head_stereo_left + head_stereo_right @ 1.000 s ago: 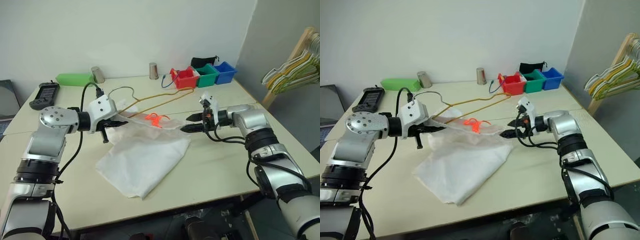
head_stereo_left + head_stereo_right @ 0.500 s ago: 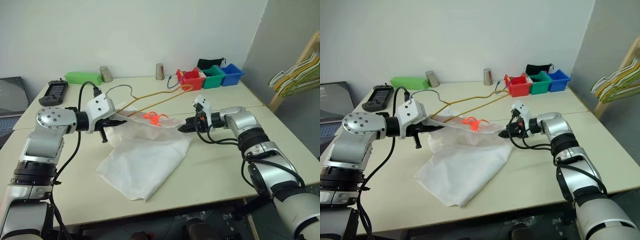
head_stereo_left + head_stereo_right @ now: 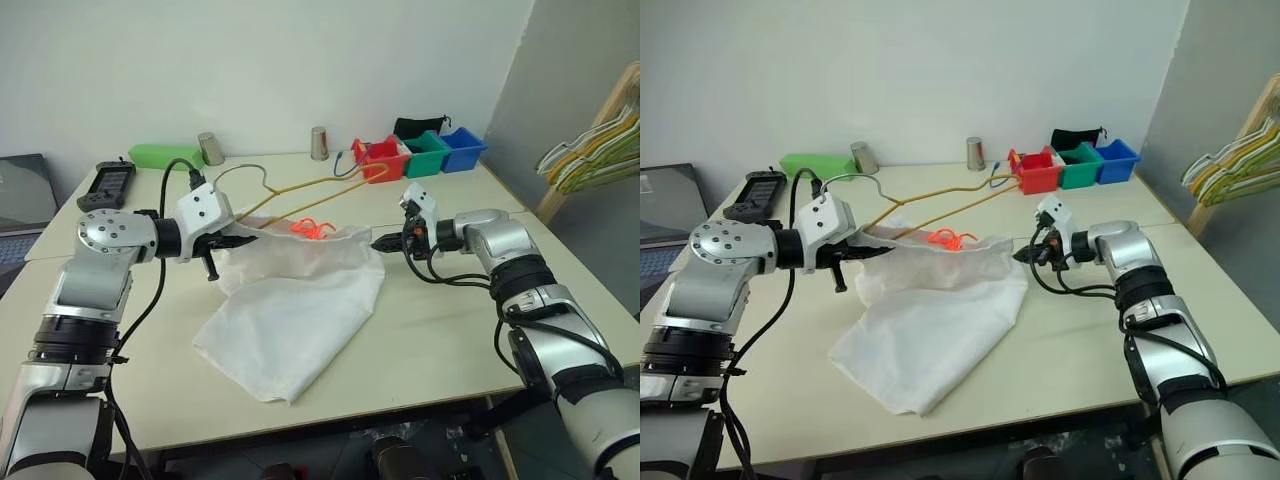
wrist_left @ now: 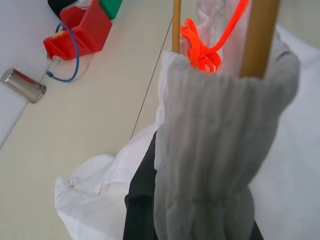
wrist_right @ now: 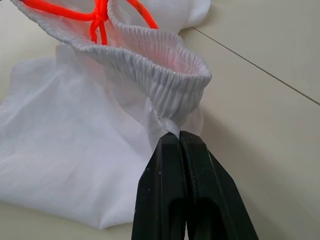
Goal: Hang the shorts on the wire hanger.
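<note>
Both grippers, left and right, pinch opposite waistband ends of the shorts, stretched beside the hanger; thin, limp, light fabric, probably best held at that gathered elastic.

No words, labels, brand names, numbers or signs can be read anywhere in these pictures.
</note>
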